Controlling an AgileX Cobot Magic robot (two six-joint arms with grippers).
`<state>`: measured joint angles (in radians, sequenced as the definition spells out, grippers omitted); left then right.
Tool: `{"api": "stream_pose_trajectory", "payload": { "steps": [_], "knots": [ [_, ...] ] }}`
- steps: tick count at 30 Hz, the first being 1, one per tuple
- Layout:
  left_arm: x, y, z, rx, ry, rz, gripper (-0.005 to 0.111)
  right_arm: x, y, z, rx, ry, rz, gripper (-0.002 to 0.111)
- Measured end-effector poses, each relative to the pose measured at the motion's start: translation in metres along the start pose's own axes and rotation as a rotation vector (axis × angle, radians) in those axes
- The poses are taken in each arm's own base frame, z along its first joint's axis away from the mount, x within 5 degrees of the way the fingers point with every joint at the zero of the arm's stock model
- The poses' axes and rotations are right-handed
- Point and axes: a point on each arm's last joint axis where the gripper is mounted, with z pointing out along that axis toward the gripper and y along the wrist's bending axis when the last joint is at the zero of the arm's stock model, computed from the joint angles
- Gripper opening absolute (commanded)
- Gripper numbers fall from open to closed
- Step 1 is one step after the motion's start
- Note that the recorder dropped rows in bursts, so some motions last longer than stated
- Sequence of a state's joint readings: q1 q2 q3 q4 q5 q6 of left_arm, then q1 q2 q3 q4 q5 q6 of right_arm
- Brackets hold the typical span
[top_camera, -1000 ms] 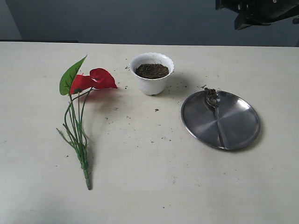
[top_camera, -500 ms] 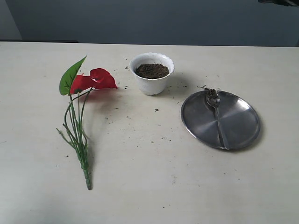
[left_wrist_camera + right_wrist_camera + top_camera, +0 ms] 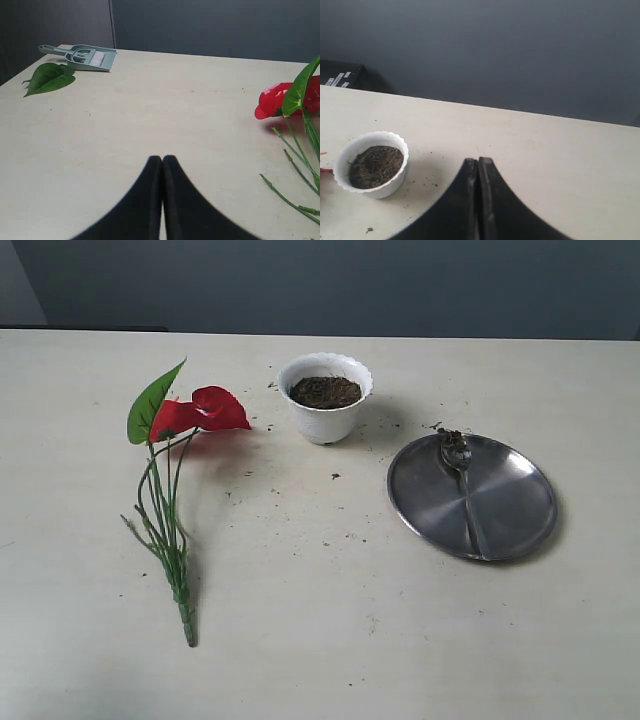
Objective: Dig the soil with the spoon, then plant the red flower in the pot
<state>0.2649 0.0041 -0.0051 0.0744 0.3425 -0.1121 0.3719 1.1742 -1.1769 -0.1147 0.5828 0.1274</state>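
The white scalloped pot point(image 3: 325, 398) stands at the table's back middle, filled with dark soil point(image 3: 325, 391). It also shows in the right wrist view, pot point(image 3: 371, 163) and soil point(image 3: 375, 166). The red flower point(image 3: 200, 410) lies flat to the pot's left, stems trailing toward the front. Its bloom point(image 3: 280, 100) appears at the edge of the left wrist view. The spoon point(image 3: 463, 483) rests on the steel plate point(image 3: 520, 500), a clump of soil on its bowl. My left gripper point(image 3: 162, 158) and right gripper point(image 3: 478, 160) are both shut and empty, neither visible in the exterior view.
A grey dustpan with brush point(image 3: 82, 55) and a loose green leaf point(image 3: 48, 78) lie far off on the table in the left wrist view. Soil crumbs point(image 3: 336, 476) are scattered around the pot and plate.
The right arm, visible at the upper right one second ago, has withdrawn out of the exterior view. The objects on the table have not moved.
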Motion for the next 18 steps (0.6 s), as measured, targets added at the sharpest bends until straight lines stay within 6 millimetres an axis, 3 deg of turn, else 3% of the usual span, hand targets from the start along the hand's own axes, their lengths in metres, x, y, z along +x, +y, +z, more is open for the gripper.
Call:
{"api": "stream_pose_trajectory", "payload": {
  "steps": [8,13,18],
  "knots": [
    [0.000,0.000,0.000,0.000,0.000,0.000,0.000,0.002,-0.006,-0.003,0.066,0.027,-0.087,-0.001],
    [0.000,0.000,0.000,0.000,0.000,0.000,0.000,0.002,-0.020,-0.024,0.118,-0.011,-0.071,-0.001],
    [0.000,0.000,0.000,0.000,0.000,0.000,0.000,0.023,-0.038,-0.039,0.196,-0.030,-0.048,-0.001]
  ]
}}
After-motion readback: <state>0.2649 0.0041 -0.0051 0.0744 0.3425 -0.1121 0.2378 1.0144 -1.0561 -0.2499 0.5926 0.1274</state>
